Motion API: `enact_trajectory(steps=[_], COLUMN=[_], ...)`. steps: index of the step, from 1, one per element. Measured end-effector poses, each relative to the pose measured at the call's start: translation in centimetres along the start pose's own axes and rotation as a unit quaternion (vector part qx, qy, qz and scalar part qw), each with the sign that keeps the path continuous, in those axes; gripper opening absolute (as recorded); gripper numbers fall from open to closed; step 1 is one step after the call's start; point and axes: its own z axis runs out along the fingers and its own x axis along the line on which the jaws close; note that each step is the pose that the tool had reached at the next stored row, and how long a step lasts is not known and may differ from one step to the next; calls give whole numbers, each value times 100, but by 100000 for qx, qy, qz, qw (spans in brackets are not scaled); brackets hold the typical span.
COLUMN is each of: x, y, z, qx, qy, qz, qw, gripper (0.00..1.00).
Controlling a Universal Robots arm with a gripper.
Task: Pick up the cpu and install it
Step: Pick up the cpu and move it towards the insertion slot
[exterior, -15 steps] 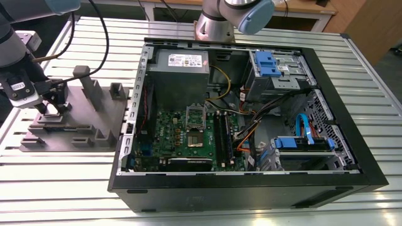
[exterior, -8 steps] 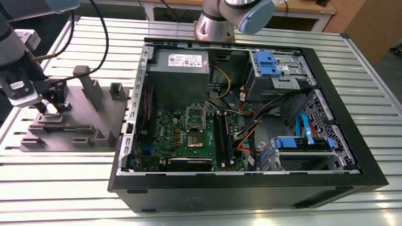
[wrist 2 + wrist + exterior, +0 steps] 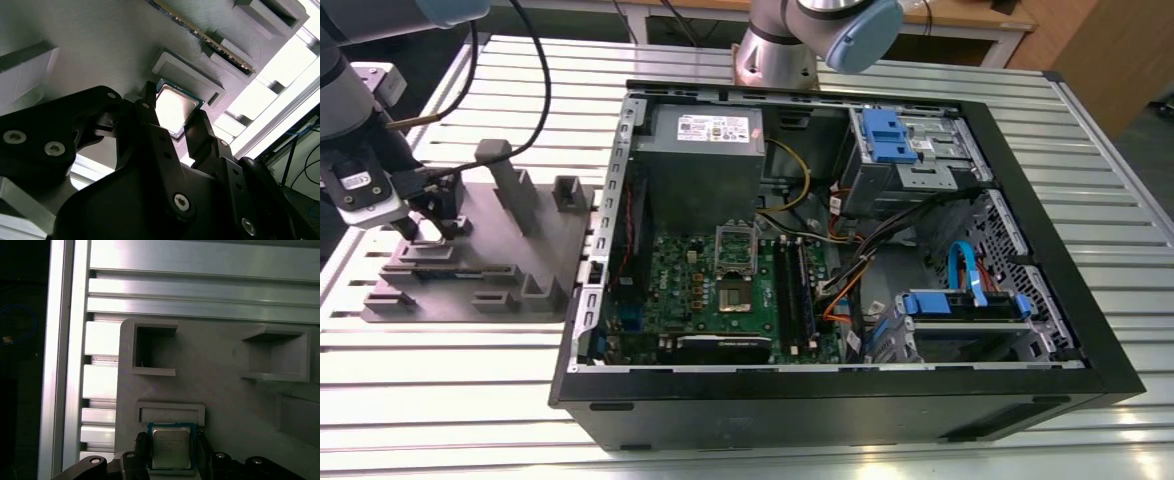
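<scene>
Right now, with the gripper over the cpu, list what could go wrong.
1. The gripper straddles the cpu close beside a raised ridge of the grey fixture; a skewed lift might catch it.
2. The motherboard lies deep in the case beside loose cables; the way in looks tight.

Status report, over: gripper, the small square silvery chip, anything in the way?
Gripper low at the grey moulded fixture block, grip unconfirmed. Small flat silvery-grey square cpu framed by gripper, at the block. Nothing lying on it.
</scene>
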Motion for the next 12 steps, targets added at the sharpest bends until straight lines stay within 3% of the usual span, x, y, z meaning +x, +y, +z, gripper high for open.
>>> enact_trajectory(steps=[6, 12], x=[0, 0], y=[0, 0], z=[0, 0], qx=[-1, 12], qy=[2, -31], qz=[97, 1464], qw=[100000, 99989], gripper=[47, 47])
